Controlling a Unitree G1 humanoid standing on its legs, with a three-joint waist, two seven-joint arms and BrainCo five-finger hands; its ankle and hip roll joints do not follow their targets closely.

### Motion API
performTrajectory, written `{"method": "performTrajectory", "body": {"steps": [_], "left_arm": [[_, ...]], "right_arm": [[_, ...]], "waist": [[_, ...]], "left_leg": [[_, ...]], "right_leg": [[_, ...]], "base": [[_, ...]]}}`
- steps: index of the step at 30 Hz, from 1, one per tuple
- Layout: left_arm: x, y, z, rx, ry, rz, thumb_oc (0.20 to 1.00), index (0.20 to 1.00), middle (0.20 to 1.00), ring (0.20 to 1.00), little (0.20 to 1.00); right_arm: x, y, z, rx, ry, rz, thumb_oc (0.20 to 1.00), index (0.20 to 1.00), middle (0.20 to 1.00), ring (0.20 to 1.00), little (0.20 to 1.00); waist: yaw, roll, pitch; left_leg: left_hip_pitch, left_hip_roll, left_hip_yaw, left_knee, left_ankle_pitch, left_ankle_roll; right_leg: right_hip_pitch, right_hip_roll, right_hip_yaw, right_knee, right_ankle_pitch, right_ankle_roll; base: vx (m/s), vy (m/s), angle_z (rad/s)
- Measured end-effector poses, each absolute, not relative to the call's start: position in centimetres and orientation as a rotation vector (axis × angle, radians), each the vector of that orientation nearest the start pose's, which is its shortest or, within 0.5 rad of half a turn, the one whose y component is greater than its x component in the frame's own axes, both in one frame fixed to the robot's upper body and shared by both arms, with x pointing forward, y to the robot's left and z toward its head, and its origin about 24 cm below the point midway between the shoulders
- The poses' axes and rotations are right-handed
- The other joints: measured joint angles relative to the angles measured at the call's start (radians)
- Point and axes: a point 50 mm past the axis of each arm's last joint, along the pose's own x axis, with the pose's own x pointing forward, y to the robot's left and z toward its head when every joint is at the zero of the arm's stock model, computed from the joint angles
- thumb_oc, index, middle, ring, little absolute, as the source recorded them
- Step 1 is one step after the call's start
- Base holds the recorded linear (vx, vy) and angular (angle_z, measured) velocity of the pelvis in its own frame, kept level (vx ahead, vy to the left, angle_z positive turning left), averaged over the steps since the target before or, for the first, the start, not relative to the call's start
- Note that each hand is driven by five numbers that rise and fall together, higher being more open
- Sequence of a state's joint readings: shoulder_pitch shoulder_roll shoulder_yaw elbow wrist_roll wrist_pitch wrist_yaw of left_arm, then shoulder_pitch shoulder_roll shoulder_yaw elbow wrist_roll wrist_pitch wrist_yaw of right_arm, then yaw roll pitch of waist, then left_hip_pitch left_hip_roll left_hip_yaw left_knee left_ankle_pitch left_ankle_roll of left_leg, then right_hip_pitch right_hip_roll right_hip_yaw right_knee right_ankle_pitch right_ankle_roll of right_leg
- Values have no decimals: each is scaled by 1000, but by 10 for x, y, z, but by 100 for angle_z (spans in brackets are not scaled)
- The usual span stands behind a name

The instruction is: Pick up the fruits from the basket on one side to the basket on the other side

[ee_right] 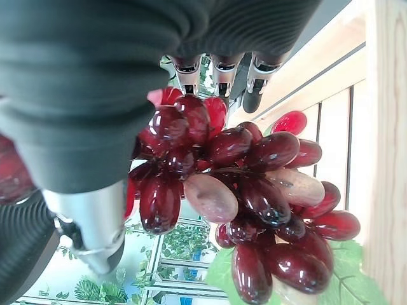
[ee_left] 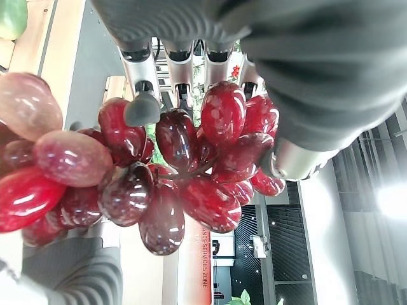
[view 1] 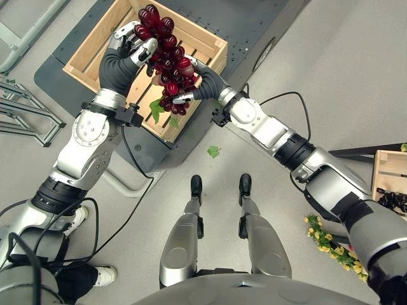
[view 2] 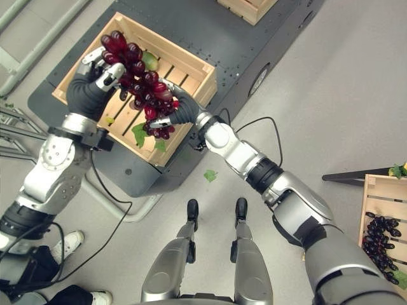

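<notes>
A bunch of red grapes with green leaves at its lower end hangs over a slatted wooden crate on a dark cart. My left hand is curled round the bunch's upper end. From the right, my right hand is held open at the lower part. In the left wrist view the fingertips press into the grapes. The right wrist view has the grapes hanging under the open fingers, beside the crate wall.
A second wooden crate holding dark grapes stands on a black-legged stand at far right, with yellow flowers near it. A green leaf lies on the floor. A person's white shoes show lower left. A metal frame stands left.
</notes>
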State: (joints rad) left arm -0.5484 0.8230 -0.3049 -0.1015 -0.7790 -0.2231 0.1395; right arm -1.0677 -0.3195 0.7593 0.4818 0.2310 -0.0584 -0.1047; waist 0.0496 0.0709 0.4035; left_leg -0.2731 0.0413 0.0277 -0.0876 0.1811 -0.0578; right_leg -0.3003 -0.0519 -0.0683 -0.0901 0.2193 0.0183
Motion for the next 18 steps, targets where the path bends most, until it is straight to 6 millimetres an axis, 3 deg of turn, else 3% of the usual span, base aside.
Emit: {"method": "performTrajectory", "body": {"steps": [12, 13, 18], "left_arm": [[303, 173, 236, 0, -599, -324, 200, 200, 200, 200, 200], [303, 173, 236, 0, -596, -326, 200, 200, 200, 200, 200], [303, 172, 235, -1, -594, -324, 200, 200, 200, 200, 200]], "right_arm": [[366, -20, 205, -563, -457, 536, 1000, 1000, 1000, 1000, 1000], [366, -20, 204, -565, -451, 534, 200, 200, 200, 200, 200], [367, -22, 206, -570, -456, 531, 200, 200, 200, 200, 200]], "waist": [[2, 0, 0], [2, 0, 0], [1, 0, 0]], "left_leg": [[-1, 0, -2, 0, 0, 0], [-1, 0, -2, 0, 0, 0], [-1, 0, -2, 0, 0, 0]], "right_leg": [[0, 0, -2, 0, 0, 0], [0, 0, -2, 0, 0, 0], [0, 0, -2, 0, -1, -1]], "base": [[0, 0, 0], [0, 0, 0], [0, 0, 0]]}}
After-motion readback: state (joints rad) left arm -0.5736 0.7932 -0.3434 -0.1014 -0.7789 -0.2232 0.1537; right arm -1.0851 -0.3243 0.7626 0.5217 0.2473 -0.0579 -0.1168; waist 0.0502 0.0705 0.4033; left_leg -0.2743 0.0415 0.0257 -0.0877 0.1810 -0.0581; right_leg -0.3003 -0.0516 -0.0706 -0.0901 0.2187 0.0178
